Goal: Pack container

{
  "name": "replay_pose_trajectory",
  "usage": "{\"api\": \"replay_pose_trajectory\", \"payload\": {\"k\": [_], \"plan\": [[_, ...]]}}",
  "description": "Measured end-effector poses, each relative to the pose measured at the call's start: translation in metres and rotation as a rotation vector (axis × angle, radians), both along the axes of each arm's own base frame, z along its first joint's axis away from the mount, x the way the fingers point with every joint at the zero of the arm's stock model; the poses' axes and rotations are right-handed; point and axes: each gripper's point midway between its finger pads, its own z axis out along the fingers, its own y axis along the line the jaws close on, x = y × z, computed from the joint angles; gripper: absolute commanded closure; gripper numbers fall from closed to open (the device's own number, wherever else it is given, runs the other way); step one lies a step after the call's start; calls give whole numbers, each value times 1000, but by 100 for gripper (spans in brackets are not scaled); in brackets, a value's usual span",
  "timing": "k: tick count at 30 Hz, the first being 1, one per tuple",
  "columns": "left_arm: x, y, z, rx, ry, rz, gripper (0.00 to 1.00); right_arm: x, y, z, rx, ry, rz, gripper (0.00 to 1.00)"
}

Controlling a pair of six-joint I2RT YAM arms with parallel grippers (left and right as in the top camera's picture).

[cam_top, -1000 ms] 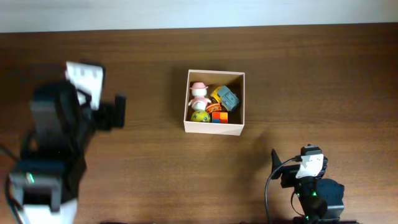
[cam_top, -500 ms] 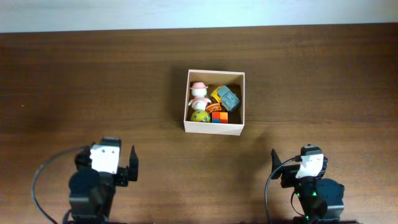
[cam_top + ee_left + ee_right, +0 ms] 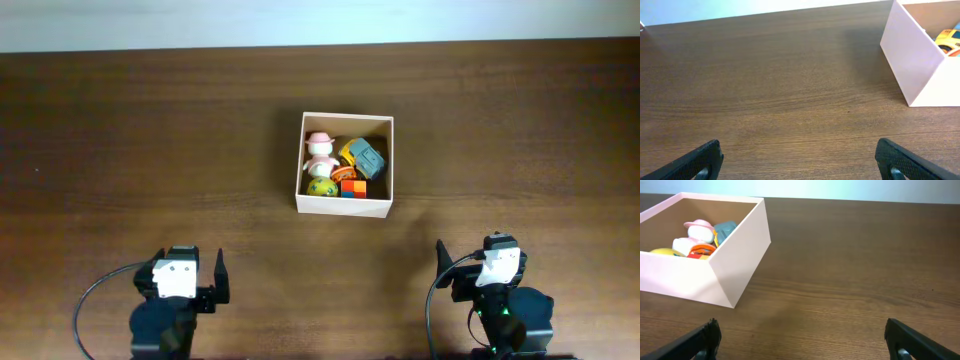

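Brown tabletop (image 3: 150,150); cream cardboard container (image 3: 345,207) at its centre; left tool (image 3: 797,152) and right tool (image 3: 802,330), both spread wide and empty, well apart from it at the near edge; small toys (image 3: 340,165) bunched inside; risk: a careless reach would likely shove the light container askew.

The light is bright and even. The container (image 3: 345,206) casts a soft shadow on the table (image 3: 150,130) just beside it. Everything looks sharp.
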Motion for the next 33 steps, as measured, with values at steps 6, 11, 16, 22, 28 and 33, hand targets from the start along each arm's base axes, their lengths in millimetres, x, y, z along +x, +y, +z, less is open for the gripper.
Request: {"api": "replay_pose_trajectory", "payload": {"k": [6,11,16,22,28,33], "plan": [[0,0,-4,-3,-9,1,1,0,0,0,0,0,0,1],[-1,0,-7,-2,2,1,1,0,0,0,0,0,0,1],[-2,0,-10,-2,17,1,1,0,0,0,0,0,0,1],[-2,0,-10,-2,17,1,1,0,0,0,0,0,0,1],[-2,0,-10,-2,18,1,1,0,0,0,0,0,0,1],[-2,0,-10,-2,18,1,1,0,0,0,0,0,0,1]]}}
